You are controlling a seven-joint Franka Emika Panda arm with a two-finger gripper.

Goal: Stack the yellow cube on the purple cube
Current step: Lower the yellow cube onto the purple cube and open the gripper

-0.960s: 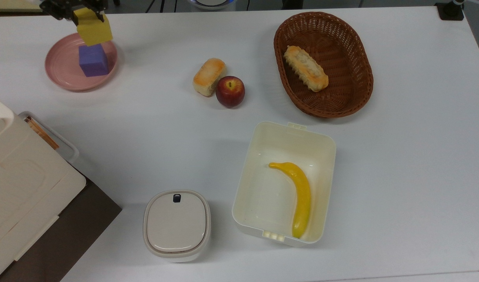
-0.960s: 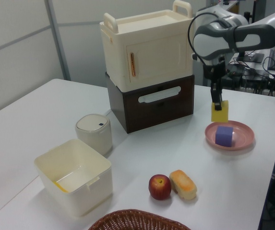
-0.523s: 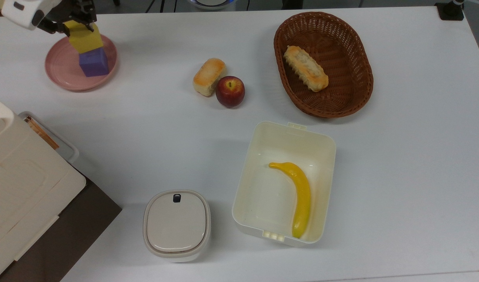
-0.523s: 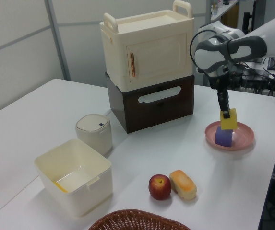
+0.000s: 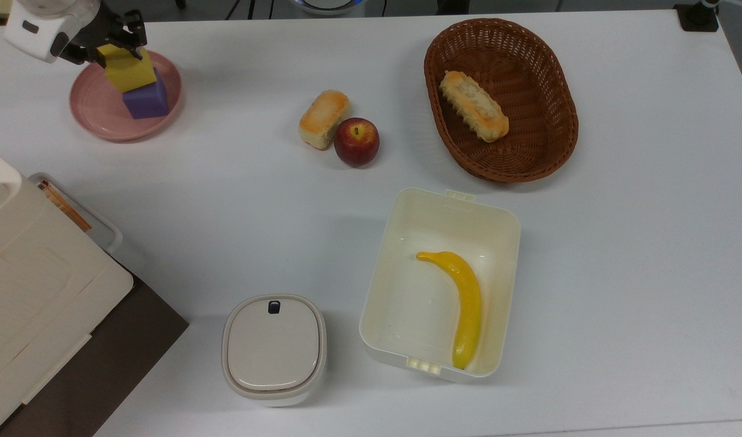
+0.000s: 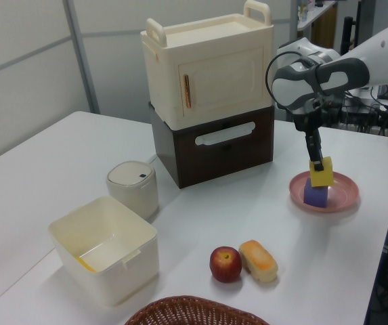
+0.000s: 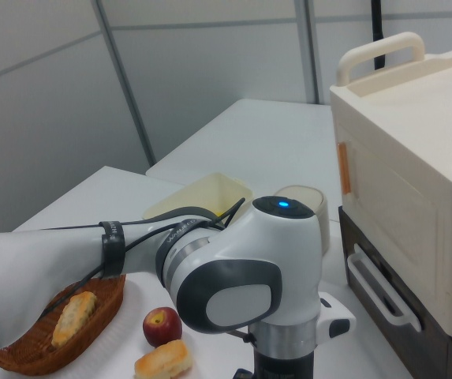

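Note:
The purple cube stands in a pink plate at the top view's far left. The yellow cube rests on top of it, slightly tilted and offset toward the top view's upper left. My gripper comes down from above and is shut on the yellow cube's upper part, with black fingers on either side. In the left view the yellow cube sits on the purple cube inside the plate, with the gripper just above.
A bread roll and a red apple lie mid-table. A brown wicker basket holds another bread. A cream box contains a banana. A lidded canister and a stacked cabinet stand nearby.
The gripper has come down with the yellow cube, from hanging above the plate to resting on the purple cube. Nothing else has moved.

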